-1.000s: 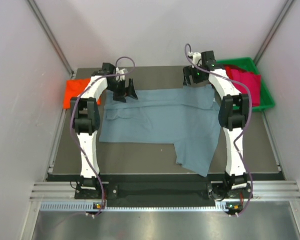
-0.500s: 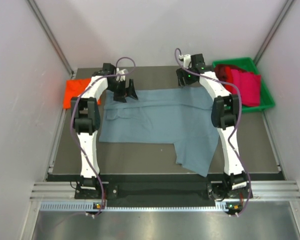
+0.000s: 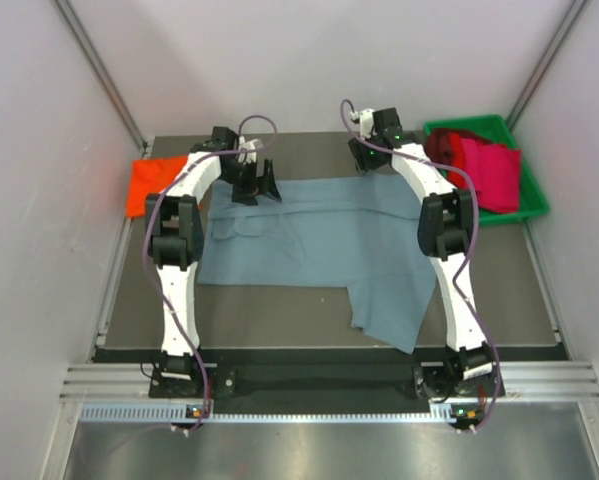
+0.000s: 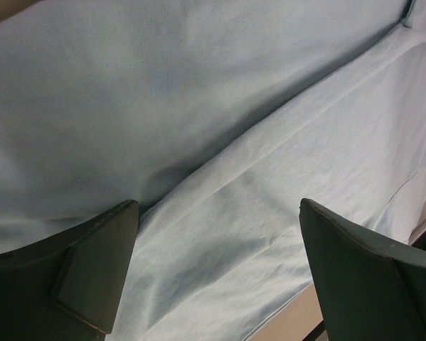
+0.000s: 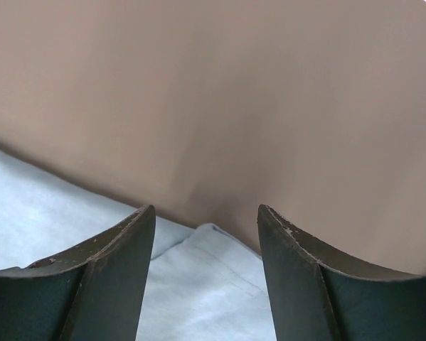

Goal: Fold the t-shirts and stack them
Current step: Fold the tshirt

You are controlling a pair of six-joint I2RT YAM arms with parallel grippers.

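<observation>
Lying spread across the table, the blue-grey shirt fills the middle, with one flap reaching toward the near edge. The orange shirt lies at the table's left edge, toward the far side. The crimson shirts are heaped in the green bin at the far right. The left gripper hangs over the blue-grey shirt's far left corner, and the right gripper is at its far edge, nearer the middle. Only the wrist views settle the jaws. The left pair stand wide apart above a long fold in the cloth, holding nothing. The right pair stand partly apart and empty, with a stitched hem, perhaps the collar, below them and bare table beyond.
</observation>
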